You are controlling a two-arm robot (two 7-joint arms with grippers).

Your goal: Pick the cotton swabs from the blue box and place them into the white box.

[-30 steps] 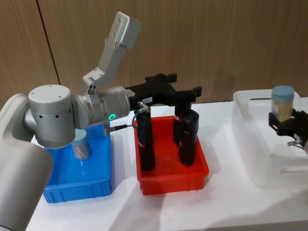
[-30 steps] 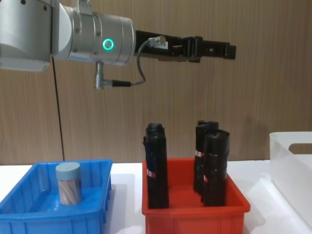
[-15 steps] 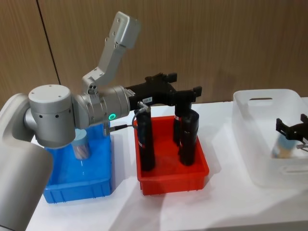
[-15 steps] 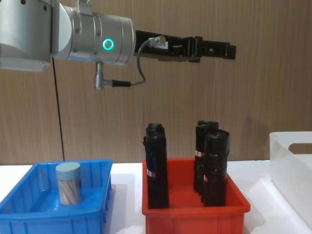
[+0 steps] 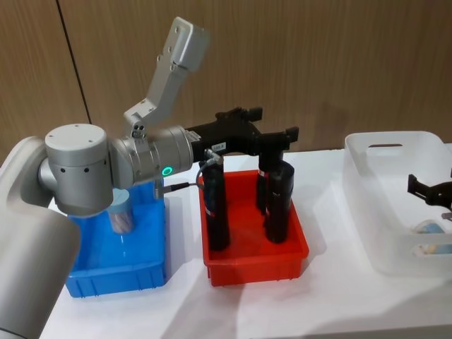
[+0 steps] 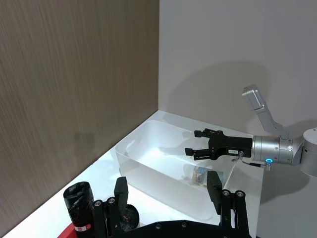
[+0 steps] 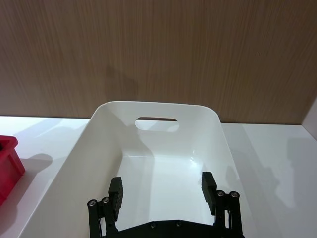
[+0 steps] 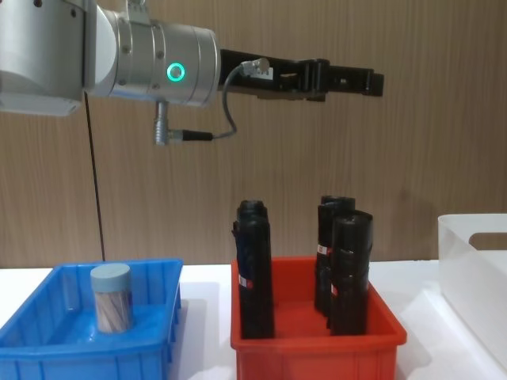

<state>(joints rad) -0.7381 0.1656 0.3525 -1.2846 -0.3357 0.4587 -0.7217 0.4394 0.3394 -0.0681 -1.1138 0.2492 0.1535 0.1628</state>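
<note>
Partly done: one small clear plastic cotton swab jar with a pale blue lid (image 6: 202, 174) lies on its side on the floor of the translucent white plastic box with a handle slot (image 5: 374, 212), to the right of the shallow red plastic bin (image 5: 254, 265). A second cotton swab jar (image 5: 121, 215) of the same kind stands upright in the shallow bright blue plastic box (image 5: 113, 272) on the red bin's left. By my read, at least one more pick and place is left.

The right gripper (image 5: 432, 189) hovers over the white box, right of the red bin, jaws apart and empty. The left gripper (image 5: 272, 128) is parked high above the red bin's back edge, jaws apart, holding nothing. Three tall black wrapped rolls (image 8: 253, 269) stand in the red bin and are not part of the job.

The left wrist view looks out past the red bin and shows the first jar plainly, lying below the open right gripper. The head view gives it as a pale smudge through the box wall. The chest view shows the second jar side-on with its swab sticks, while the head view has it half behind the left arm. The right wrist view adds the white box's far end and handle slot.
</note>
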